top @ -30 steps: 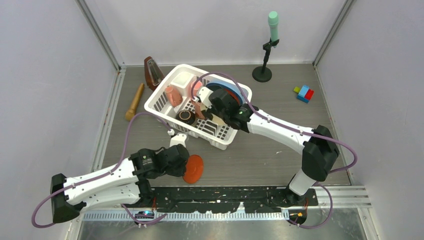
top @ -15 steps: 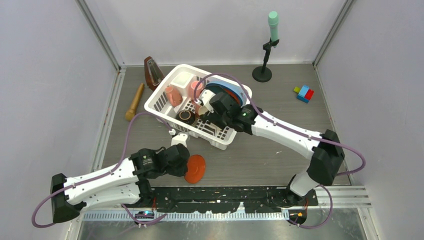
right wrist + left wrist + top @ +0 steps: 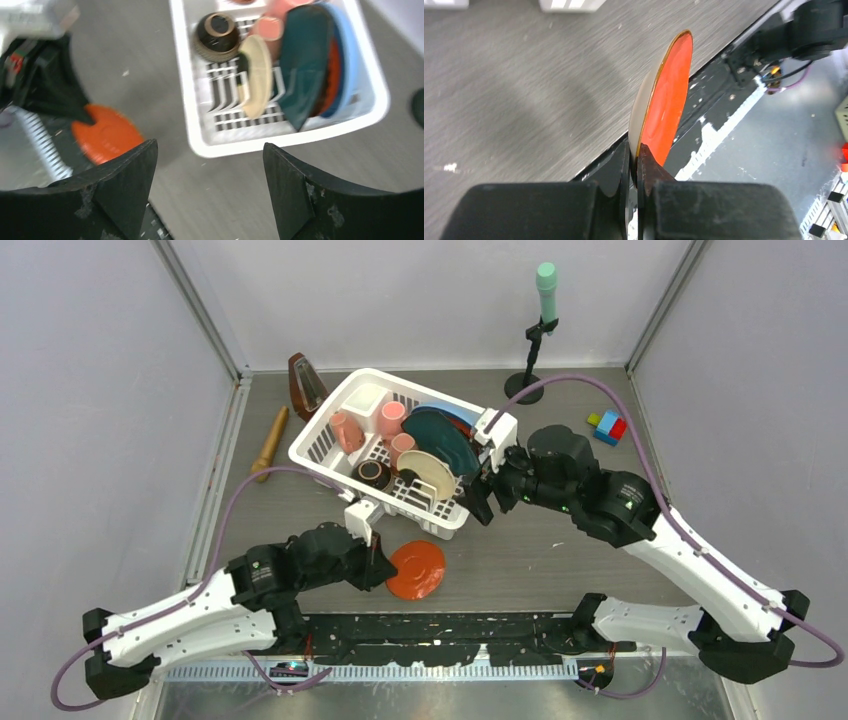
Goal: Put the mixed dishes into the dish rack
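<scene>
The white dish rack holds pink mugs, a brown bowl, a cream saucer upright in the dividers, a dark teal plate and a light blue plate. My right gripper hangs open and empty just outside the rack's near right corner; its view shows the rack, cream saucer and bowl beyond the gripper. My left gripper is shut on the rim of a red saucer, held in front of the rack.
A brown metronome and a wooden roller lie left of the rack. A black stand with a green top is behind it, coloured blocks at the right. The black mounting plate runs along the near edge.
My right gripper opened, left the cream saucer standing in the rack and pulled back to the right, out of the rack. The left arm shifted right with the red saucer.
</scene>
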You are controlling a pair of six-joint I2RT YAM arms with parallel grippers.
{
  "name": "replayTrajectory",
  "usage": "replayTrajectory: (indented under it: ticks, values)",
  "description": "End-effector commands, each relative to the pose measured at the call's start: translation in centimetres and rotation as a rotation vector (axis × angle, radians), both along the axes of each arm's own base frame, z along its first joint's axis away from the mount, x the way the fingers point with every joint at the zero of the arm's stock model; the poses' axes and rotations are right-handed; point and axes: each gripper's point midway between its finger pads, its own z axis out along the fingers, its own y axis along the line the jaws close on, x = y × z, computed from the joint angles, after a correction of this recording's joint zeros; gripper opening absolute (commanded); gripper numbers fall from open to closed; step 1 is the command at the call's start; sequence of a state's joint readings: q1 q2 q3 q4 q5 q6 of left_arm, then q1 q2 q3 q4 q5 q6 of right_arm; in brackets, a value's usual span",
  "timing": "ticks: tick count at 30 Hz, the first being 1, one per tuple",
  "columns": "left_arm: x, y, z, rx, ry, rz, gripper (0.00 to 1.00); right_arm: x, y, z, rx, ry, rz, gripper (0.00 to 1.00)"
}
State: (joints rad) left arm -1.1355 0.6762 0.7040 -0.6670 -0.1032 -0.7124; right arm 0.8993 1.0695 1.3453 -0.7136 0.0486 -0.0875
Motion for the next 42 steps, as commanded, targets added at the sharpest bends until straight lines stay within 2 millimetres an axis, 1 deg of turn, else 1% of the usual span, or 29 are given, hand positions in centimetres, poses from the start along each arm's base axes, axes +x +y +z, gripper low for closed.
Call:
replayTrajectory:
  ticks: [1,2,3,5,6,9,12,14,15,16,17,18,19,20,21,22,26,28,31,33,37,39,42]
  values:
    - [1.3,-2.4,7.2,-0.223,-0.225,-0.079,0.00,-5.8,1.1,-2.6,0.018,0.269,0.209,0.82]
    - [1.5,-2.6,7.6,-0.229,-0.249,-0.083,0.00,-6.6,1.3,-2.9,0.023,0.298,0.249,0.80]
    - [1.8,-2.7,7.9,-0.231,-0.267,-0.085,0.00,-7.0,1.4,-3.0,0.025,0.310,0.265,0.78]
    - [2.1,-3.2,8.6,-0.234,-0.296,-0.095,0.00,-7.5,1.6,-3.6,0.031,0.340,0.282,0.76]
    - [2.3,-3.5,9.3,-0.243,-0.308,-0.098,0.00,-7.4,1.7,-4.0,0.034,0.352,0.272,0.76]
    - [2.5,-4.7,10.4,-0.242,-0.324,-0.136,0.00,-7.2,1.9,-4.5,0.042,0.351,0.264,0.76]
    - [3.4,-5.2,10.3,-0.214,-0.337,-0.151,0.00,-6.9,2.0,-5.1,0.042,0.340,0.261,0.76]
    - [3.5,-5.9,11.1,-0.277,-0.347,-0.205,0.00,-6.2,1.8,-5.5,0.033,0.333,0.237,0.75]
    - [4.8,-5.5,11.1,-0.288,-0.342,-0.181,0.00,-5.9,1.6,-5.6,0.035,0.333,0.226,0.73]
    - [5.3,-5.4,11.0,-0.295,-0.325,-0.189,0.00,-5.2,1.1,-5.4,0.049,0.333,0.197,0.72]
    - [7.0,-4.6,11.0,-0.301,-0.311,-0.157,0.00,-5.0,0.9,-5.1,0.077,0.334,0.201,0.70]
    - [8.3,-4.0,11.1,-0.321,-0.295,-0.142,0.00,-3.6,0.0,-4.7,0.113,0.338,0.146,0.70]
    - [9.1,-3.7,11.4,-0.360,-0.279,-0.150,0.00,-3.4,-0.1,-4.1,0.162,0.335,0.161,0.69]
    - [10.0,-3.4,11.8,-0.400,-0.266,-0.153,0.00,-1.9,-1.2,-3.8,0.206,0.341,0.104,0.69]
    - [10.3,-3.4,12.4,-0.442,-0.254,-0.171,0.00,-2.0,-1.0,-3.3,0.247,0.354,0.138,0.69]
    - [10.4,-3.6,12.8,-0.468,-0.246,-0.192,0.00,-1.1,-1.6,-3.1,0.275,0.369,0.112,0.68]
    - [10.2,-4.4,13.4,-0.488,-0.228,-0.271,0.00,-0.3,-0.7,-3.0,0.297,0.430,0.148,0.68]
    - [10.1,-4.4,13.6,-0.488,-0.238,-0.276,0.00,0.4,-0.4,-3.0,0.303,0.431,0.138,0.67]
    - [9.9,-4.1,14.0,-0.480,-0.251,-0.274,0.00,2.1,-0.2,-3.0,0.322,0.404,0.088,0.66]
    - [9.8,-4.1,14.2,-0.482,-0.253,-0.277,0.00,2.5,0.2,-2.8,0.341,0.404,0.087,0.64]
    - [9.9,-4.2,14.3,-0.490,-0.243,-0.278,0.00,2.6,1.2,-2.5,0.383,0.434,0.127,0.61]
    - [9.9,-4.4,14.2,-0.502,-0.234,-0.273,0.00,2.6,1.6,-2.4,0.399,0.450,0.144,0.58]
    - [10.3,-4.4,14.1,-0.507,-0.233,-0.257,0.00,2.4,2.0,-2.4,0.414,0.480,0.165,0.46]
